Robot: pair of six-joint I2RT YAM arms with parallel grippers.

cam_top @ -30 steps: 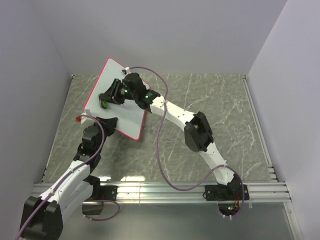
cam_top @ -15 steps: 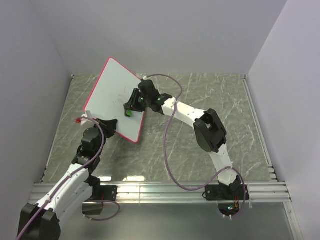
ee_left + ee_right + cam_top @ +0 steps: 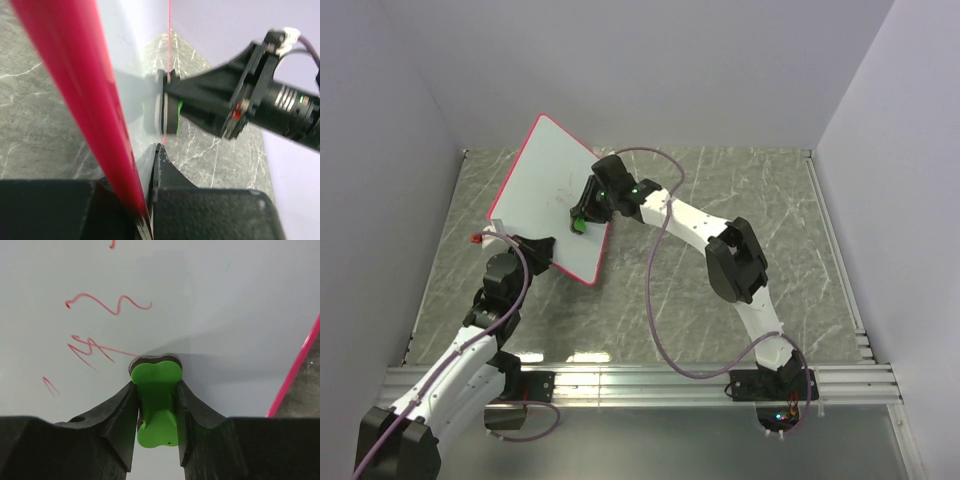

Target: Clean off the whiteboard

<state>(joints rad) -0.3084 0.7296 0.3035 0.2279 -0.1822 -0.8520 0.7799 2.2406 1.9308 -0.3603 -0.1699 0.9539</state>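
The glossy whiteboard [image 3: 545, 195], with a thin pink-red rim and rounded corners, stands tilted at the far left of the marbled bench [image 3: 740, 200]. The left gripper [image 3: 540, 246] has its jaws clamped on the board's lower rim. The right gripper [image 3: 156, 405] has its jaws tight on a green bow-shaped eraser [image 3: 156, 372], pressed on the board near its right edge. The red scribbles [image 3: 107, 304] are unreadable.

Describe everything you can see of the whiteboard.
The whiteboard is a flat white rectangle with rounded corners and a thin pink-red rim, smooth-looking. It stands steeply tilted over the marbled table, its lower edge clamped by the left gripper. Red scribbles mark its face. The green eraser, held by the right gripper, presses against that face near the rim.
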